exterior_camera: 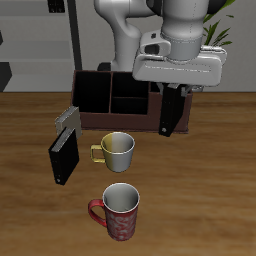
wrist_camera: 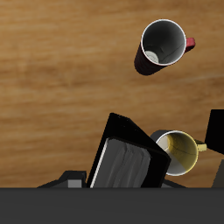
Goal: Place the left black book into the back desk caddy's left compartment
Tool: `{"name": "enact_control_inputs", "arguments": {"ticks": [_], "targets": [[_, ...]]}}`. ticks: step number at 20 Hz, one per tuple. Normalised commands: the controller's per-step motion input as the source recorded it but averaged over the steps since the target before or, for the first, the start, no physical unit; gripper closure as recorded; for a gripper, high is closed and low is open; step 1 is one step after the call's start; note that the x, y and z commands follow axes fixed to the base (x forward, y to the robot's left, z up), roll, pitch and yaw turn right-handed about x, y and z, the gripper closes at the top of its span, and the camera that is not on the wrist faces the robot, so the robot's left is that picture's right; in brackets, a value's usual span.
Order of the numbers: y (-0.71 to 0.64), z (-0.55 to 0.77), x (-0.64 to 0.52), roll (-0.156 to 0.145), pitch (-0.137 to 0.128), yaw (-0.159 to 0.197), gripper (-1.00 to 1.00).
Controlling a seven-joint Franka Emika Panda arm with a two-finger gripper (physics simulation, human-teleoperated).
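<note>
Black book (exterior_camera: pixel 172 114) upright in the closed gripper (exterior_camera: pixel 176 92), beside the caddy (exterior_camera: pixel 112 95).

The thin black hardcover book (exterior_camera: pixel 172 118) hangs roughly upright, apparently pinched at its top edge between the fingers of the gripper (exterior_camera: pixel 174 97). The wide maroon-and-black open-topped desk caddy (exterior_camera: pixel 118 100) sits just beside those fingers. Its tall black-walled end bay (exterior_camera: pixel 90 90) lies at the end farthest from them.
</note>
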Motion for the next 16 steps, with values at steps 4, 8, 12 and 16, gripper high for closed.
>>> {"name": "enact_control_inputs", "arguments": {"ticks": [4, 8, 12, 16], "targets": [[-0.17, 0.32, -0.28, -0.010, -0.035, 0.033, 1.00], [-0.11, 0.40, -0.42, 0.012, -0.041, 0.038, 1.00], [-0.07, 0.26, -0.32, 0.008, -0.022, 0.047, 1.00], [-0.09, 0.12, -0.27, -0.002, -0.006, 0.035, 1.00]]}}
